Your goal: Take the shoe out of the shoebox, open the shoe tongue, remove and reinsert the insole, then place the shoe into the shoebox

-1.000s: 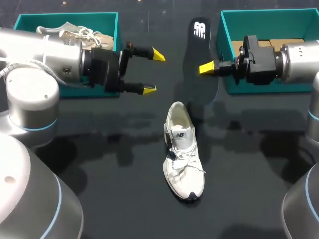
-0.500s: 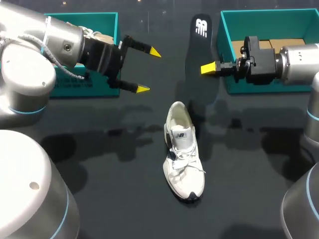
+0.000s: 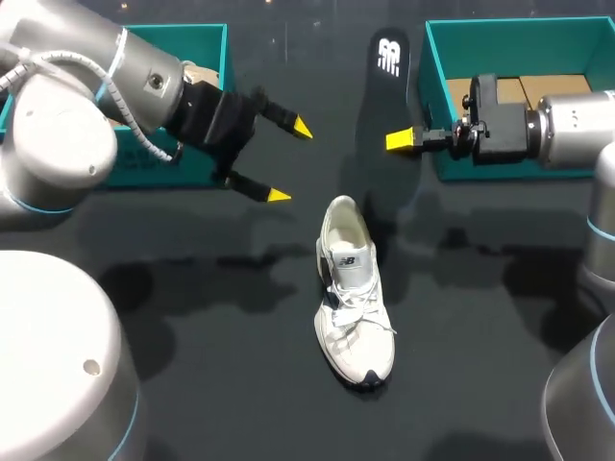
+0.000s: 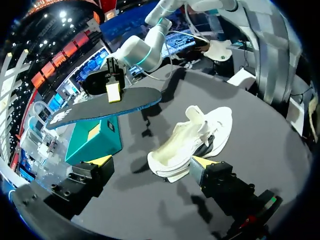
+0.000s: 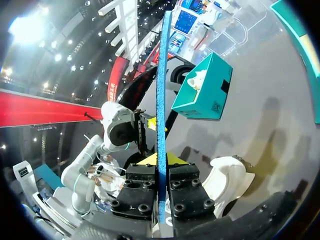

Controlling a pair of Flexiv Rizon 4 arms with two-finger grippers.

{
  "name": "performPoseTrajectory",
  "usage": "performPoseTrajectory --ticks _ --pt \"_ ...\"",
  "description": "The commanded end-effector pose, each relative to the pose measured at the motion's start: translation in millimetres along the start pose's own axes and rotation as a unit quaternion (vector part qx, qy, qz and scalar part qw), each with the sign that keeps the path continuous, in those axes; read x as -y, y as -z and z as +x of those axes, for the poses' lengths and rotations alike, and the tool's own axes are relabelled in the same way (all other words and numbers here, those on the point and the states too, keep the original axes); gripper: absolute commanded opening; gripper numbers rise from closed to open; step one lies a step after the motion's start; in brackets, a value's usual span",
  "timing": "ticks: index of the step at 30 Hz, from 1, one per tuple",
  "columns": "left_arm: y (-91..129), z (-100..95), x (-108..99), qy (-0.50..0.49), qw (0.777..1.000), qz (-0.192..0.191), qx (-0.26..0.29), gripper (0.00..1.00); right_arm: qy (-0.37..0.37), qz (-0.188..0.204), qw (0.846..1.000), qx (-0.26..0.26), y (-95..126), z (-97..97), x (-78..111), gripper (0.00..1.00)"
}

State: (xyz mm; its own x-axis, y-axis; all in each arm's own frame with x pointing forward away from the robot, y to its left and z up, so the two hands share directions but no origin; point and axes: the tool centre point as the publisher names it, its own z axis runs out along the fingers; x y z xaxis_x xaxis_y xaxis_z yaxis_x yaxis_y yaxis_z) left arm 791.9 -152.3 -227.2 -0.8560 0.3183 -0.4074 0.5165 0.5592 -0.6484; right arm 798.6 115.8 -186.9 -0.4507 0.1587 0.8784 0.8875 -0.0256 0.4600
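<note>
A white shoe [image 3: 352, 288] lies on the dark table, toe toward the front edge; in the left wrist view the shoe [image 4: 195, 135] sits just ahead of and between my open left gripper's fingers. That left gripper [image 3: 290, 161] [image 4: 150, 162] hovers to the left of the shoe's heel, touching nothing. The black insole [image 3: 382, 106] hangs above the table behind the shoe, with my right gripper [image 3: 399, 140] shut on its edge. In the right wrist view the insole [image 5: 161, 90] stands edge-on between the right gripper's [image 5: 161, 162] fingers. From the left wrist view, the insole [image 4: 105, 106] floats to the upper left of the shoe.
A teal shoebox [image 3: 207, 43] at the back left holds another shoe and is partly hidden by my left arm. A second teal box [image 3: 500, 34] with a brown insert stands at the back right, behind my right wrist.
My left arm has swung, and its open gripper has come slightly nearer the shoe's heel. The right gripper holds the insole in nearly the same place.
</note>
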Motion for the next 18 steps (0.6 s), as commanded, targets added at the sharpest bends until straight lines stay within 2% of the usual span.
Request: performPoseTrajectory --ticks 1,9,10,11,12,14,18 --pt "0.7 14.0 -2.5 0.068 0.988 -0.137 0.013 1.00 -0.001 0.000 1.000 -0.001 -5.6 -3.1 -1.1 0.00" --pt "0.7 14.0 -2.5 0.068 0.988 -0.137 0.013 1.00 -0.001 0.000 1.000 -0.001 -5.6 -3.1 -1.1 0.00" --pt "-8.2 15.1 -3.1 0.081 0.987 -0.141 0.007 1.00 -0.001 0.000 1.000 -0.001 -5.6 -3.1 -1.1 0.00" --pt "-13.2 16.1 -5.3 0.097 0.988 -0.118 -0.009 1.00 -0.001 0.000 1.000 -0.001 -5.6 -3.1 -1.1 0.00" --pt "-17.1 18.3 -8.5 0.107 0.988 -0.112 -0.015 1.00 -0.001 0.000 1.000 -0.001 -5.6 -3.1 -1.1 0.00" --pt "-23.9 22.8 -14.4 0.119 0.985 -0.119 -0.020 1.00 0.013 -0.016 1.000 -0.023 -7.0 -11.5 1.9 0.00" --pt "-32.4 30.2 -25.7 0.147 0.981 -0.121 -0.032 1.00 0.027 -0.038 0.999 -0.025 -11.3 -28.9 5.3 0.00"
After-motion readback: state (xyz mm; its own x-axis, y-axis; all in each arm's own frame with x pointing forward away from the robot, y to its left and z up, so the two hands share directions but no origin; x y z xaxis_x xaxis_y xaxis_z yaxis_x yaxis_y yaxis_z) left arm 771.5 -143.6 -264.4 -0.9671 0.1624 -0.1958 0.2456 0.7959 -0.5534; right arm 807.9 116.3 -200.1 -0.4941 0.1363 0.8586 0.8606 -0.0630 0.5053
